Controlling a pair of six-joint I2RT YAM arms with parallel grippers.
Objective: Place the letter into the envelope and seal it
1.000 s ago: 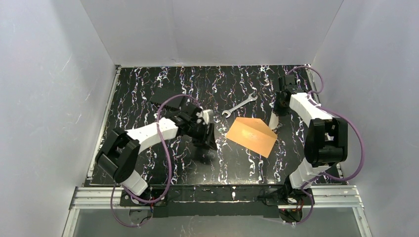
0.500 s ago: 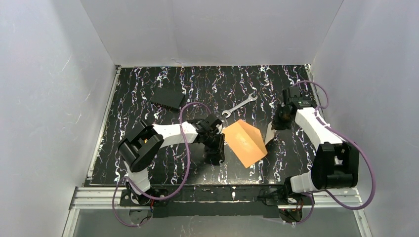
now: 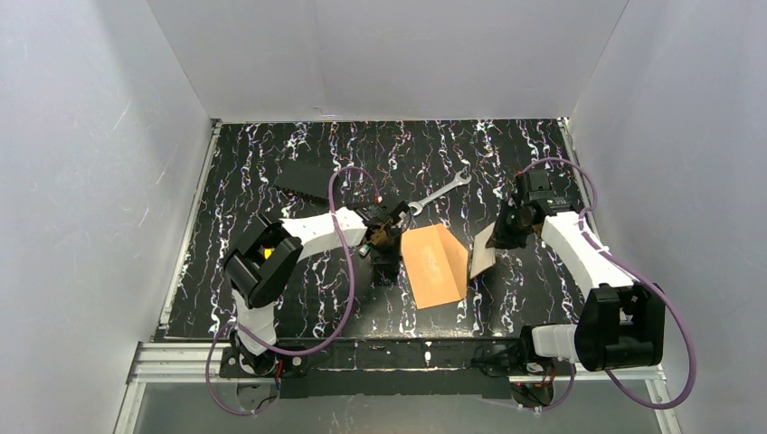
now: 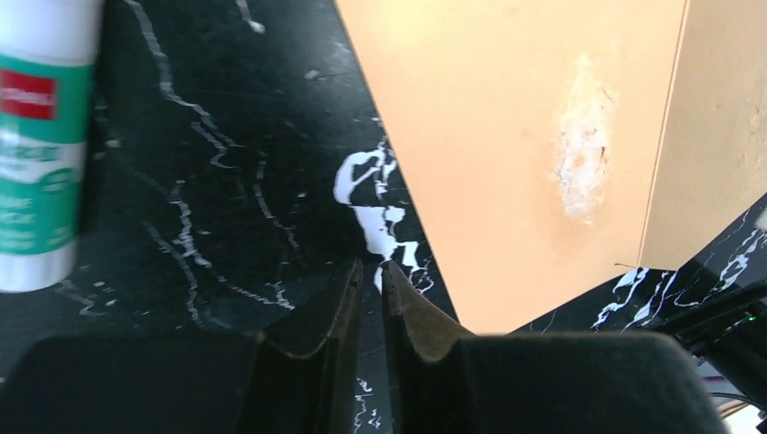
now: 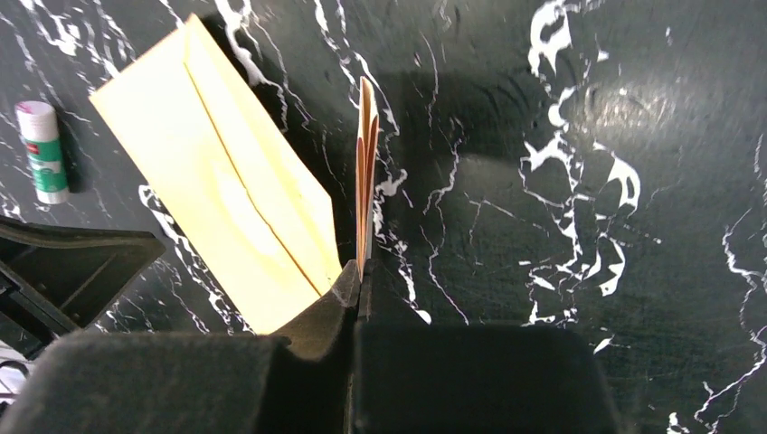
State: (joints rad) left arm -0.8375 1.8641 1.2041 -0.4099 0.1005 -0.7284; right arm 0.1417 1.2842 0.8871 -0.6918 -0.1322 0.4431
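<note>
While your right gripper point(image 5: 359, 273) is clenched on one edge of the letter point(image 5: 365, 172), you see that sheet edge-on in the middle of the right wrist view. In the overhead view it is tilted up just right of centre, beside the right edge of the envelope point(image 3: 434, 264). The envelope lies flat on the table point(image 3: 506, 303) at mid-frame. Your left gripper point(image 4: 373, 269) sits at the envelope's left edge, its fingers nearly together with a thin slit between them, grasping nothing. A glue stick point(image 4: 41, 145) lies at the upper left of the left wrist view.

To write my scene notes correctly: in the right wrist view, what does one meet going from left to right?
glue stick → the envelope → the letter, seen edge-on, pinched in the right gripper.
</note>
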